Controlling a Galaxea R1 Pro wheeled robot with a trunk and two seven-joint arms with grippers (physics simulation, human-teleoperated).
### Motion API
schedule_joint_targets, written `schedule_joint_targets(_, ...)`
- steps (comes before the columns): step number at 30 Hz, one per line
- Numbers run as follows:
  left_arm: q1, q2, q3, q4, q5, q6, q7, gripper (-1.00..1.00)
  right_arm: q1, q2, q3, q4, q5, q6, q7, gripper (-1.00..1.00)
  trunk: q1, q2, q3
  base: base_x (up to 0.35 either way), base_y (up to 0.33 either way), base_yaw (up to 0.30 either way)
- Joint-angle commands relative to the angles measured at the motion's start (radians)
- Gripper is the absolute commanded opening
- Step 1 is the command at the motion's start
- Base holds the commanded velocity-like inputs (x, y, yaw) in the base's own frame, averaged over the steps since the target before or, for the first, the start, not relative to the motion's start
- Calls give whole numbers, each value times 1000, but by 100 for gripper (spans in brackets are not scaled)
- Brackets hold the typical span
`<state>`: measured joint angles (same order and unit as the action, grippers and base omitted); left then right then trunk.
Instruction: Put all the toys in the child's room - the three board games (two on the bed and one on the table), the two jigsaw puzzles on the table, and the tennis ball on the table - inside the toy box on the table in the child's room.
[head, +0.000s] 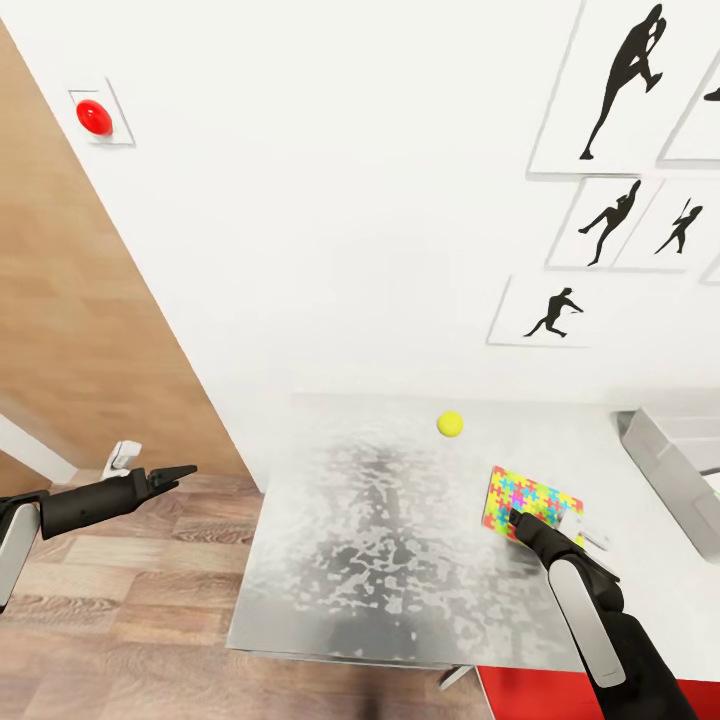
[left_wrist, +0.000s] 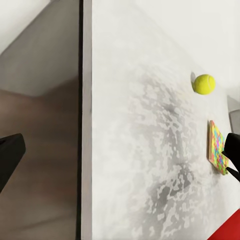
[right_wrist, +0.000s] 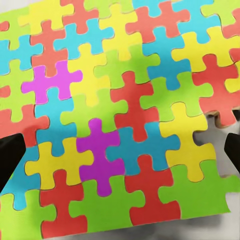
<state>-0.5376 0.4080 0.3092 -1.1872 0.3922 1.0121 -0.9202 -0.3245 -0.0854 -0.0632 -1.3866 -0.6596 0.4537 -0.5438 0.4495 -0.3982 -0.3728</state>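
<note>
Right fingers (head: 516, 520) hover spread over the jigsaw puzzle (head: 530, 502) on the counter (head: 380, 540), apparently lining up a grasp; left fingers (head: 178, 473) hang empty, spread open, off the counter.

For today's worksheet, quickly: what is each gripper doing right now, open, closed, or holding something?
Left gripper: open, empty, out over the floor beside the table.
Right gripper: open, fingers apart right over the jigsaw puzzle, not gripping it yet.

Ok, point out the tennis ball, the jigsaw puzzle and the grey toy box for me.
tennis ball (head: 450, 424): head view, middle of the ball.
jigsaw puzzle (head: 528, 495): head view, its coloured top face, beyond the right gripper.
toy box (head: 668, 468): head view, its grey near rim at the table's right end.
</note>
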Motion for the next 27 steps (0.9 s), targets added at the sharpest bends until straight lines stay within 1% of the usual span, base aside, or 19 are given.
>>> schedule_joint_targets(1, -1, 0, 1, 0, -3, 4, -5, 100, -1, 0, 0, -2, -8, 3, -7, 100, 1, -2, -2, 0, 0, 0)
schedule_joint_targets(10, -1, 0, 1, 0, -3, 4, -5, 100, -1, 0, 0, -2, -8, 3, -7, 100, 1, -2, -2, 0, 7, 0)
schedule_joint_targets(14, -1, 0, 1, 0, -3, 5, -5, 100, -1, 0, 0, -2, -8, 3, -7, 100, 1, -2, -2, 0, 133, 0)
schedule_joint_targets(21, -1, 0, 1, 0, -3, 5, -5, 100, -1, 1, 0, -2, -8, 3, -7, 100, 1, -2, -2, 0, 41, 0)
schedule_joint_targets(27, -1, 0, 1, 0, -3, 5, -5, 100, -1, 0, 0, -2, -8, 3, -7, 100, 1, -2, -2, 0, 105, 0)
